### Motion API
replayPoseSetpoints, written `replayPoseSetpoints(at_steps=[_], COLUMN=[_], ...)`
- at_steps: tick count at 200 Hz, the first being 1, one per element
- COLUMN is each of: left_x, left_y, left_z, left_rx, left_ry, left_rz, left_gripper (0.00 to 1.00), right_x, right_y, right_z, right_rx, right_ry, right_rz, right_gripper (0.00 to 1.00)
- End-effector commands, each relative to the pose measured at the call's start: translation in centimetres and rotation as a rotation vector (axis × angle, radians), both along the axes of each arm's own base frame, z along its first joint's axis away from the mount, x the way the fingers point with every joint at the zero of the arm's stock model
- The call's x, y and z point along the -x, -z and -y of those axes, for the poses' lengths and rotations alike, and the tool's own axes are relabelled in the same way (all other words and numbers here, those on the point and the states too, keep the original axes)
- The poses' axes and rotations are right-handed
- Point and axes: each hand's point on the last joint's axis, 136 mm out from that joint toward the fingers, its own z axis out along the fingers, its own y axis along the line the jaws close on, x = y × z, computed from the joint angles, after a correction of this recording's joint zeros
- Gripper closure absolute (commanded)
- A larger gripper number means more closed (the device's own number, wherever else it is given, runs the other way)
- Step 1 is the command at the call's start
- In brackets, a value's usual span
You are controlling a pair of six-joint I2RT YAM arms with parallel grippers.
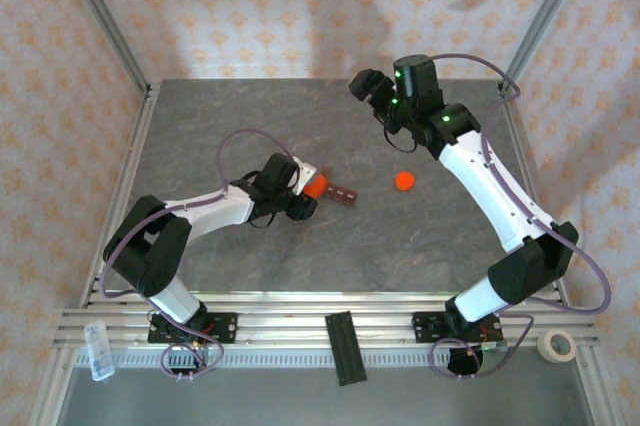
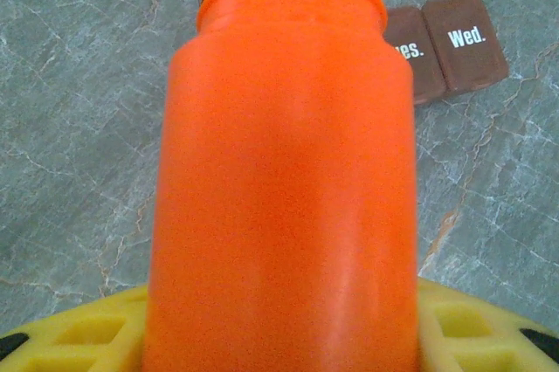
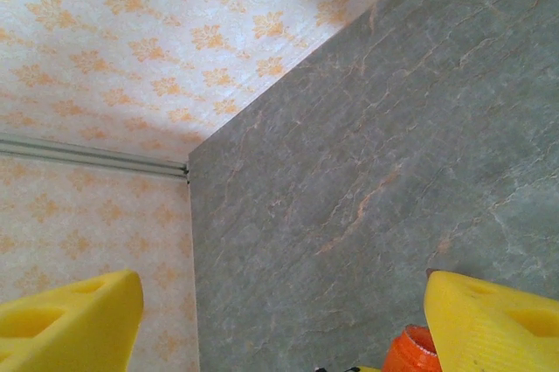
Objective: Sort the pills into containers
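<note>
1. Centre-left: left gripper [image 1: 297, 186] clamped on the orange bottle [image 1: 316, 186], tipped over the containers [image 1: 343, 196].
2. Their lids [image 2: 463, 44] look shut; the sorting seems barely begun, with all the filling left.
3. Upper right: right gripper [image 1: 368, 86], fingers apart, empty.

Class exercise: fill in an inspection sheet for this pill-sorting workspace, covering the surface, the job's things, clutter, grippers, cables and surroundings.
Surface: grey marbled table, no spills seen.
Job's things: containers, a brown bar with day-labelled lids, lying flat; orange bottle with its mouth end toward them; orange cap lying apart; no pills seen.
Clutter: black strip, tape roll and clear plastic piece at the near edge.
Grippers: left gripper shut on the orange bottle; right gripper open, raised near the back.
Cables: cable loops along both arms, off the job's things.
Surroundings: patterned walls, metal frame posts.
</note>
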Motion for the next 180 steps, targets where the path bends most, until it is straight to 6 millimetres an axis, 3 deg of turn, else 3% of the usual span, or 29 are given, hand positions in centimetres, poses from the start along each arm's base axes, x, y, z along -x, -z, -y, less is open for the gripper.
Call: replayPoseSetpoints(at_steps=[1,120,140,158,180], left_x=[-0.2,0.1,0.1,0.0,-0.2], left_y=[-0.5,0.2,0.4,0.3,0.1], left_z=[0.1,-0.2,-0.2,-0.2,-0.2], left_rx=[-0.008,-0.043,-0.049,-0.053,-0.064], left_ry=[-0.012,-0.003,-0.002,0.000,0.006], left_rz=[0.001,-0.022,-0.027,-0.025,-0.031], left_gripper=[1.00,1.00,1.00,1.00,1.00], right_x=[0.7,1.3,1.2,1.0,0.7], right_y=[-2.3,-2.7,-2.5,-0.7,2.9], right_z=[-0.4,-1.4,-0.5,-0.3,0.3], right_rx=[-0.035,-0.044,0.013,0.061,0.208], right_ry=[-0.011,-0.051,-0.028,-0.030,-0.055], right_rz=[0.039,0.067,0.072,0.056,0.000], right_gripper=[0.16,0.17,0.17,0.16,0.16])
